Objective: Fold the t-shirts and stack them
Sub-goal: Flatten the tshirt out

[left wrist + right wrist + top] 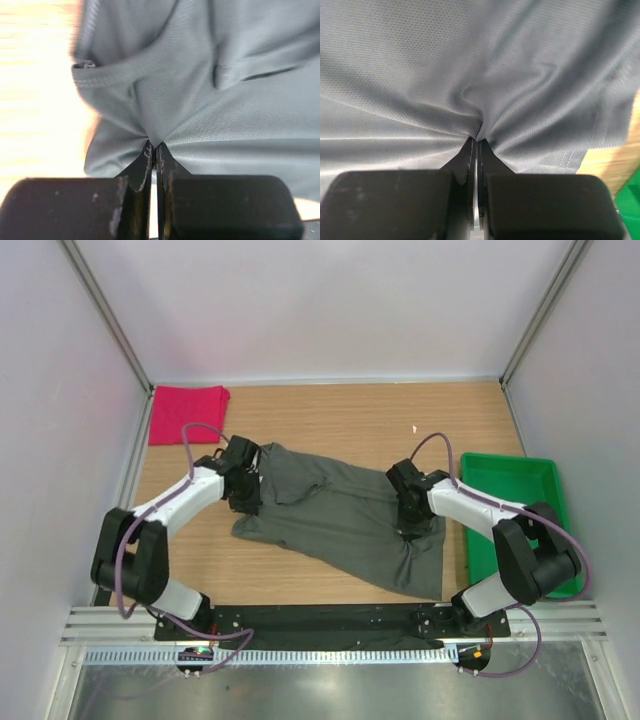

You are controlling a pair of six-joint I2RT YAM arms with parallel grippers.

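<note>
**Wooden Tabletop, Two Pinches: Soft Grey Shirt Taken at Both Sides**

Wooden table (340, 420), seen from above: the dark grey t-shirt (340, 525) lies rumpled just left of the green tray (545, 472), its nearest edge close beside the tray. The pinkish-red t-shirt (187, 413), apparently folded though small in this view, sits at the far corner, well apart from the tray. The left gripper (245, 492) is on the grey shirt's side farthest from the tray, the right gripper (410, 518) on the side nearest it.

Left wrist view: jaws clenched on a tuck of grey cloth near a stitched hem, creases radiating from the tips.

Right wrist view: jaws likewise clamped on a pleat, with the tray's green at the frame's edge.

Judged thin, light and limp, the fabric will sag and drag when lifted; hems and corners should give the surest hold.
</note>
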